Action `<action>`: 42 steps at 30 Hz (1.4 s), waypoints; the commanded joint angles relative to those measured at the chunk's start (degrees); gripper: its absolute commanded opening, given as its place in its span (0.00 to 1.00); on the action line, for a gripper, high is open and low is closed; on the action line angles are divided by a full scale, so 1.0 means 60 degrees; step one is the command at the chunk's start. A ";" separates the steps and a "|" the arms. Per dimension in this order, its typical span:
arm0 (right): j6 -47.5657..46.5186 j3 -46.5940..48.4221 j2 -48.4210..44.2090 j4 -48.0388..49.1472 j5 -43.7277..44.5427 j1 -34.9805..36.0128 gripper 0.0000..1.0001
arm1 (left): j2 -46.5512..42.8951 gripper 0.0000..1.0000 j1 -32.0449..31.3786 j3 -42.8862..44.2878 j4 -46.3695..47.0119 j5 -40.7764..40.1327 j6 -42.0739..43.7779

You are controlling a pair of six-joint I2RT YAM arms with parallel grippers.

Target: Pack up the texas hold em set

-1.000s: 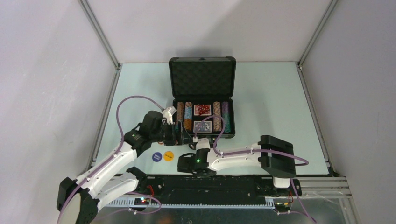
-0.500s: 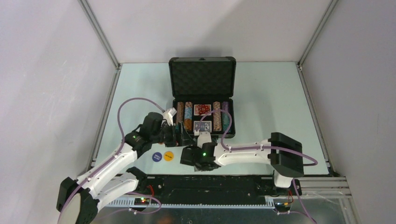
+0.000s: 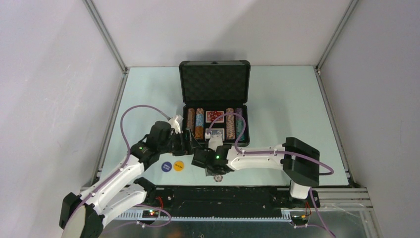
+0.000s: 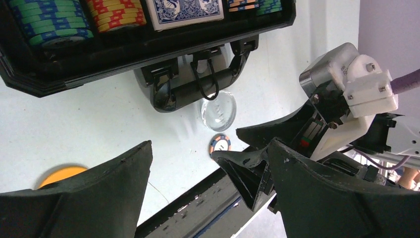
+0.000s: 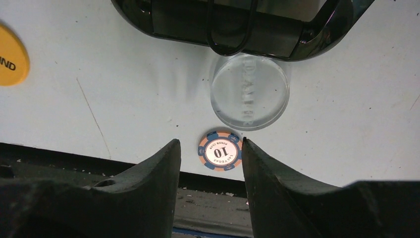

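The black case [image 3: 246, 135] of the texas hold em set lies open at mid-table, holding rows of striped chips [image 3: 199, 123], two card decks [image 3: 215, 134] and red dice [image 3: 214, 116]. One orange-and-blue "10" chip [image 5: 220, 150] lies flat on the table near the front edge. My right gripper [image 5: 210, 142] hovers over it, open, with the chip close to the right finger and untouched. A clear round button [image 5: 250, 91] lies by the case handle [image 5: 228, 29]. My left gripper [image 4: 208, 148] is wide open and holds nothing, just left of the handle [image 4: 193, 89].
A yellow button [image 3: 179, 165] and a blue button [image 3: 167, 166] lie on the table left of the right gripper. The table's front edge and the black rail [image 5: 213, 203] run right below the loose chip. Both grippers sit close together.
The right gripper has moved back from the front edge toward the case and now sits over the loose chip. The left arm has barely moved.
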 commanded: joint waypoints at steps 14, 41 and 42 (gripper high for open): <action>0.0591 -0.0288 0.0665 0.0182 0.0270 0.0043 0.52 | -0.0173 0.91 -0.0056 -0.0082 -0.0191 0.0444 -0.0085; 0.1073 -0.0270 0.0961 -0.0642 -0.0014 0.1078 0.41 | 0.0015 0.91 -0.0051 0.0021 -0.0189 0.0498 -0.0029; 0.1090 -0.0279 0.0943 -0.0632 0.0004 0.1062 0.41 | 0.0025 0.91 -0.0054 0.0025 -0.0200 0.0507 -0.0026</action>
